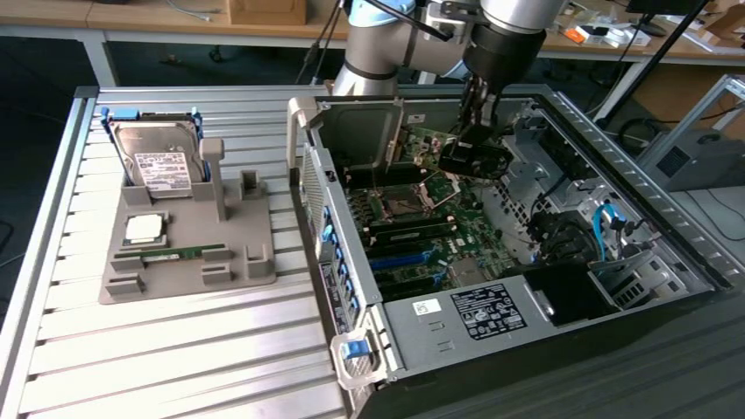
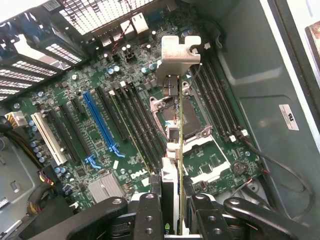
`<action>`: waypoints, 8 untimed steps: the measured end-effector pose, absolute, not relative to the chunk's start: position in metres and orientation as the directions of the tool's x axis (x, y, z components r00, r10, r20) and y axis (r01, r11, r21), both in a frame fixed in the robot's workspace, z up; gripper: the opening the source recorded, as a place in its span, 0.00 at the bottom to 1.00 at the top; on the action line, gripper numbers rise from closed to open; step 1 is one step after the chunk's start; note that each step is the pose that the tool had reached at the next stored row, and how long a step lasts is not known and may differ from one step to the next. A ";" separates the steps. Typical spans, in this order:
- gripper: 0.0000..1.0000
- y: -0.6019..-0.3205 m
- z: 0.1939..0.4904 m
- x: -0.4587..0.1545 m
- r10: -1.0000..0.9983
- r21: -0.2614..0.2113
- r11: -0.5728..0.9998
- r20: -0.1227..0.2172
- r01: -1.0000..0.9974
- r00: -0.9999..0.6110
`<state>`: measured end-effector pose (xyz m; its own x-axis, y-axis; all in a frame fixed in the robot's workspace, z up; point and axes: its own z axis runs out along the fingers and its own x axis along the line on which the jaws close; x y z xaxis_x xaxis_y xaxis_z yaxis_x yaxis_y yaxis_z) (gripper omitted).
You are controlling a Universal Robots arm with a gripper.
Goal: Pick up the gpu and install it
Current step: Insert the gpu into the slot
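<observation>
Gripper (image 2: pixel 174 207): partly closed, jaws clamped on the gpu (image 2: pixel 173 135).
Gpu position: edge-on, above motherboard (image 2: pixel 100 150).

The gpu (image 2: pixel 176 65): a thin card seen edge-on, silver metal bracket at its far end. It stands on edge, clamped in the hand (image 2: pixel 172 205), above the motherboard (image 2: pixel 100 125) inside the open case (image 1: pixel 652 227).

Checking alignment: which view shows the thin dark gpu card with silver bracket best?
Wrist view: gpu card, gripped in the hand, stands edge-on above the green motherboard. Exterior view: hand partly hides it.
</observation>
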<state>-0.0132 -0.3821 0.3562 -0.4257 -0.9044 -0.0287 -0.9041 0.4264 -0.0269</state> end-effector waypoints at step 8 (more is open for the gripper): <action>0.27 -0.382 0.356 -0.013 -0.917 -0.027 0.399 -0.029 -0.916 -0.399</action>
